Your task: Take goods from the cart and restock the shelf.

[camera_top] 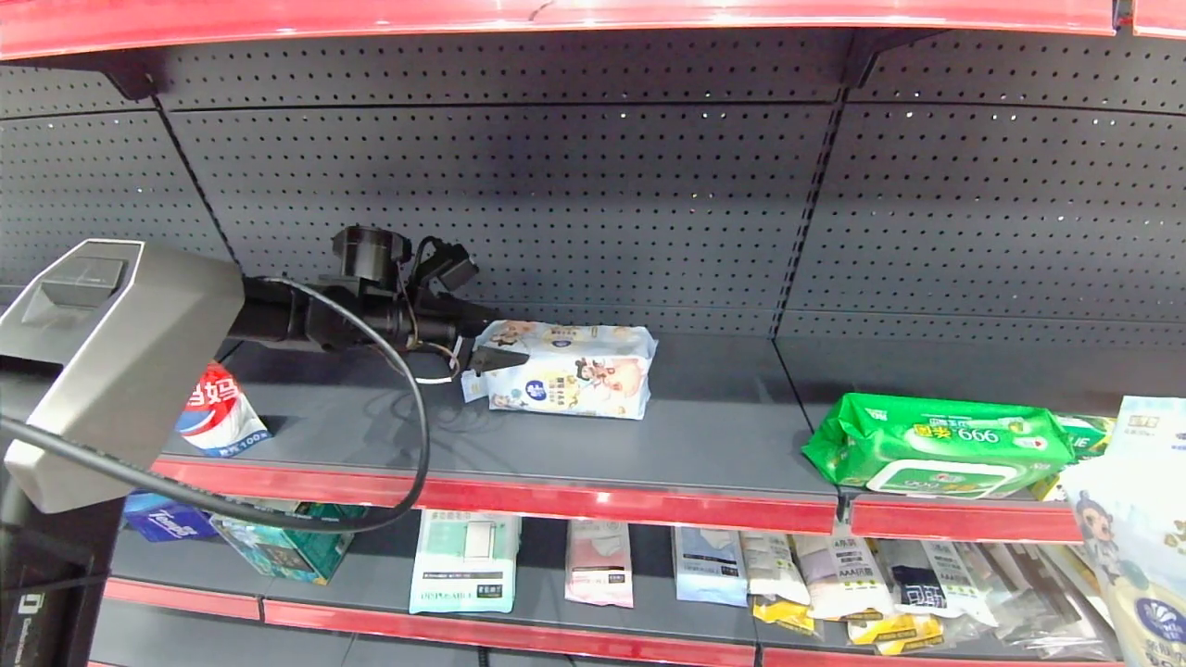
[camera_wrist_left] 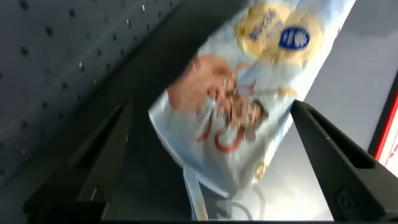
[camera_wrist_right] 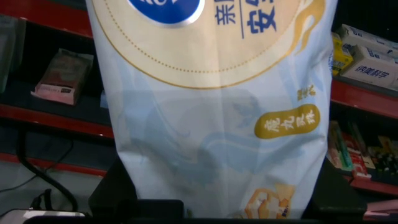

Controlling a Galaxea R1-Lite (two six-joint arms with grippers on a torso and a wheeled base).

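Straddling shelved pack (camera_top: 565, 371), left gripper (camera_wrist_left: 211, 124) spread; right gripper (camera_wrist_right: 224, 202) clasps second pack (camera_wrist_right: 217, 93).

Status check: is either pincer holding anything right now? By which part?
Right pincer grips a white pack by one end. Left pincer is open, straddling the shelf pack, not clamped.

A pale, cartoon-printed pack (camera_top: 565, 371) lies flat near the back edge of the grey shelf (camera_top: 704, 435), and a second pack (camera_top: 1135, 547) is upright before its front edge, far right.
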